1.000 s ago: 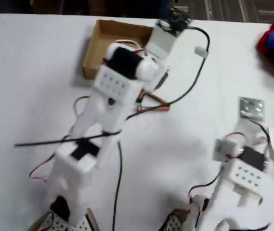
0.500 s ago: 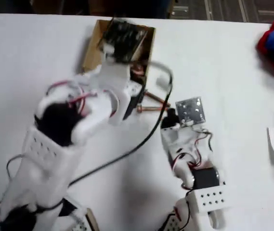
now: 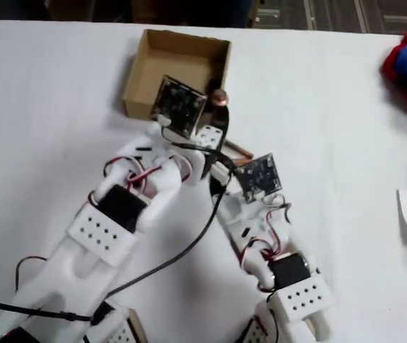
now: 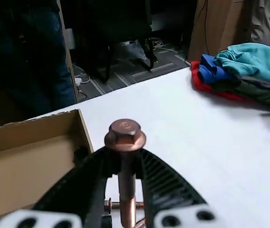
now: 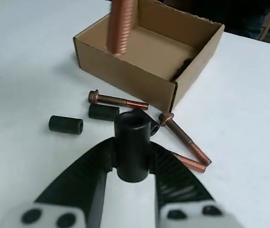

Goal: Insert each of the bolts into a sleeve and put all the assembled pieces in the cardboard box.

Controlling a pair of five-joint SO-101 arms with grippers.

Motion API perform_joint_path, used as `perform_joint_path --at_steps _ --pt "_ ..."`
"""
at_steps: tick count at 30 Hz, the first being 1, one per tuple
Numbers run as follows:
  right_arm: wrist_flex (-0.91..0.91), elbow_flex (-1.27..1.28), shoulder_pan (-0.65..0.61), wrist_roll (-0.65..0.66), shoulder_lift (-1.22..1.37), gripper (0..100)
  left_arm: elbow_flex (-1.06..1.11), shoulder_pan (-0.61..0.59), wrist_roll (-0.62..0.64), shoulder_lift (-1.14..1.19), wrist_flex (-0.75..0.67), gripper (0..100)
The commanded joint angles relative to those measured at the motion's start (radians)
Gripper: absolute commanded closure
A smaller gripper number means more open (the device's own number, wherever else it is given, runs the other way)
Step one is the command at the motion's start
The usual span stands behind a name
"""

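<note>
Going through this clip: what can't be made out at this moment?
Dark piece in the cardboard box: right wrist view, the box wall hides most of it; bolt inside or not, unclear.
Bolt in the left gripper: left wrist view, threaded end cut off by the picture's edge.
Loose sleeves: high view, the arms cover them.

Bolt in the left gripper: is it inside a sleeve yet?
No, the bolt stands bare in the left gripper; the right gripper holds the sleeve.
</note>
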Motion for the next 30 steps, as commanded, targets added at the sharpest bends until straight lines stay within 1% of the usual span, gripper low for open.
perform_joint_path --at_steps 1,4,7,14,18,20,24,26,30 --pt "-0.041 -0.014 -0.016 -0.008 -0.031 97.5 -0.002 -0.006 0.068 -0.044 -0.037 98" --pt "-0.071 -0.012 -0.01 -0.008 -0.076 97.5 0.001 -0.006 0.195 -0.031 -0.015 98" --pt "-0.067 -0.003 -0.008 -0.008 -0.151 97.5 -0.007 -0.008 0.249 0.003 -0.005 98" --pt "-0.073 0.074 -0.008 -0.008 -0.308 97.5 -0.016 0.002 0.282 0.058 -0.006 98" --pt "-0.073 0.103 -0.008 -0.008 -0.344 97.5 -0.024 0.002 0.281 0.052 0.002 98" --pt "-0.073 0.117 -0.007 -0.008 -0.343 97.5 -0.074 -0.006 0.279 0.052 0.043 98" --pt "-0.074 0.137 -0.005 -0.008 -0.343 97.5 -0.199 -0.005 0.278 0.052 0.172 98" --pt "-0.104 0.152 -0.005 -0.008 -0.343 97.5 -0.237 0.0 0.278 0.052 0.219 98" --pt "-0.185 0.199 0.016 -0.006 -0.343 97.5 -0.239 0.003 0.282 0.052 0.238 98"
